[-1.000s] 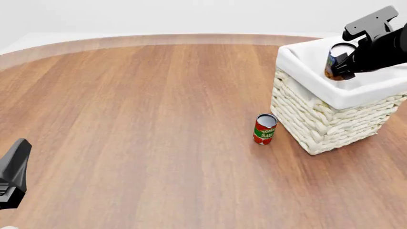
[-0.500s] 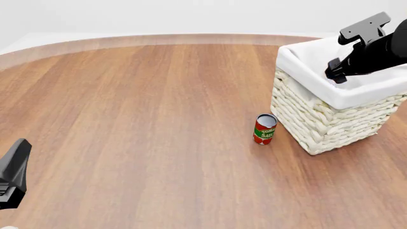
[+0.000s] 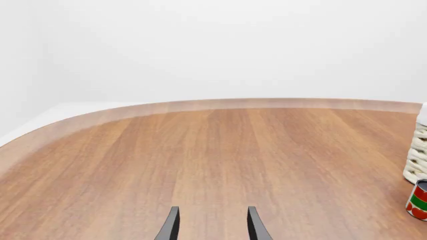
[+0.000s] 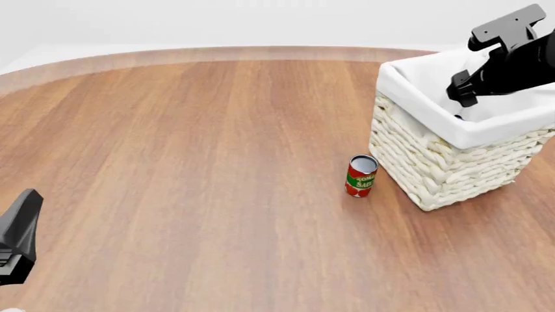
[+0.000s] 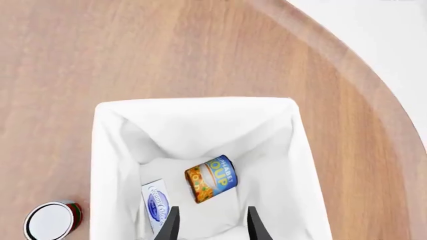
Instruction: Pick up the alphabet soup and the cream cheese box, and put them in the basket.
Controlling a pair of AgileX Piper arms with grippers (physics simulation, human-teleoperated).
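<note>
The right wrist view looks straight down into the basket (image 5: 107, 150). The alphabet soup (image 5: 211, 178) lies on its side on the white liner, and the cream cheese box (image 5: 155, 205) lies flat beside it. My right gripper (image 5: 209, 230) hovers above them, open, holding nothing. From the front, the basket (image 4: 433, 166) stands at the right with my right gripper (image 4: 462, 95) over its opening; both items are hidden inside. My left gripper (image 3: 209, 225) is open and empty, low at the near left of the table (image 4: 17, 244).
A red and green tomato sauce can (image 4: 361, 175) stands upright just left of the basket; it also shows as the tomato sauce can (image 3: 419, 200) and the tomato sauce can (image 5: 52, 220). The wooden table has a curved far edge (image 4: 217, 53).
One second ago my right gripper held the alphabet soup above the basket. It let go, the can dropped inside, and the gripper has risen slightly. The left arm has not moved.
</note>
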